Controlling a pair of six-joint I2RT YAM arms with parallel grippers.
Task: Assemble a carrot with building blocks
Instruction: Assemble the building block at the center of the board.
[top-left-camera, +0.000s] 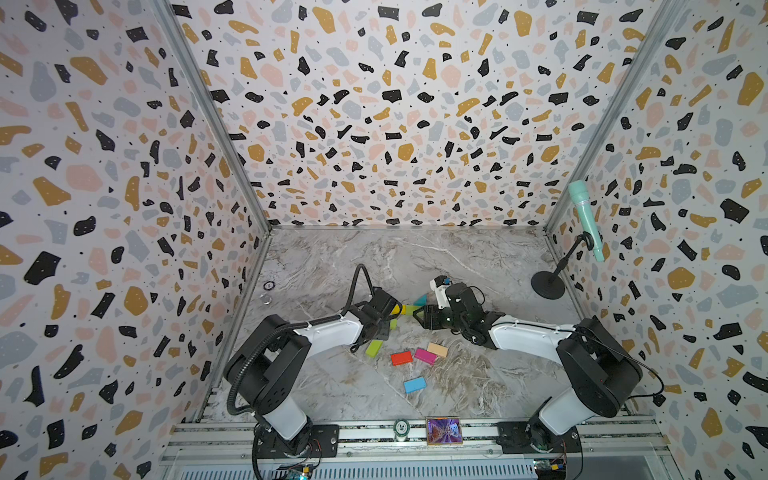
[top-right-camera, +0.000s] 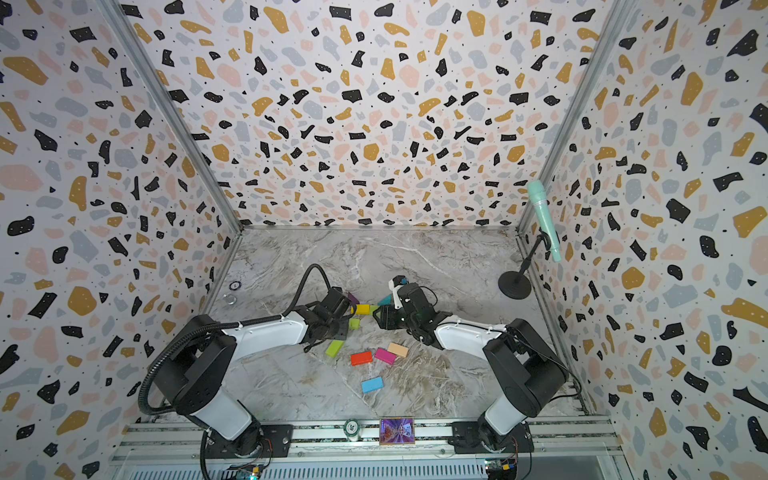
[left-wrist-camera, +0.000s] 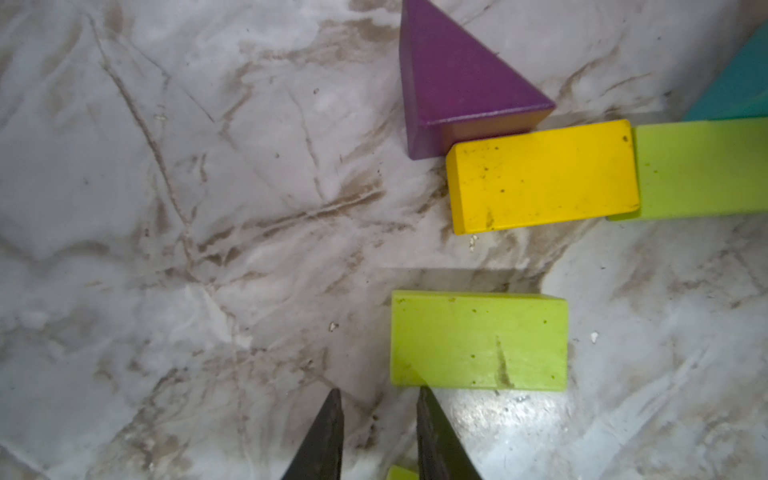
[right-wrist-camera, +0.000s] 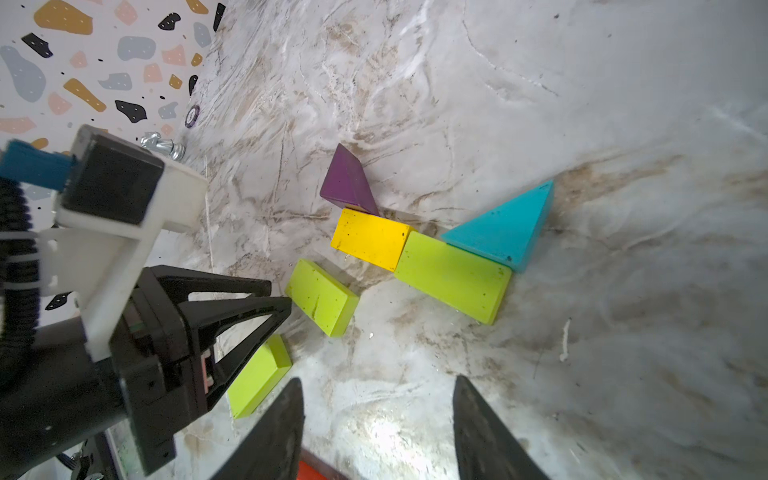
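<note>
Nearest you on the bench (top-left-camera: 316, 386), the light blue block (top-left-camera: 414, 385) lies flat and alone. Just beyond it the red block (top-left-camera: 401, 358), the magenta block (top-left-camera: 425, 355) and the tan block (top-left-camera: 437, 349) sit close together in a loose row. To their left lies a loose green block (top-left-camera: 374, 348), turned at an angle.

Your left gripper (left-wrist-camera: 379, 390) is low over the bench. Its jaws stand only a narrow gap apart, with nothing between them. Its tips are just beside the near left corner of a second green block (left-wrist-camera: 480, 340), which lies flat. Your right gripper (right-wrist-camera: 378, 380) is released and empty, jaws well apart, reaching in from the right.

Past the grippers lies the carrot (right-wrist-camera: 405, 253), four pieces of it in place. The yellow block (right-wrist-camera: 370, 239) is on the left and a third green block (right-wrist-camera: 453, 276) on the right, touching end to end. The purple triangle (right-wrist-camera: 347, 183) touches the far side of the yellow block. The teal triangle (right-wrist-camera: 503, 226) touches the far side of the third green block. The second green block sits just near of the yellow block, with a gap of bare bench between them.

Far right, a mint microphone (top-left-camera: 584, 216) leans on its stand.
</note>
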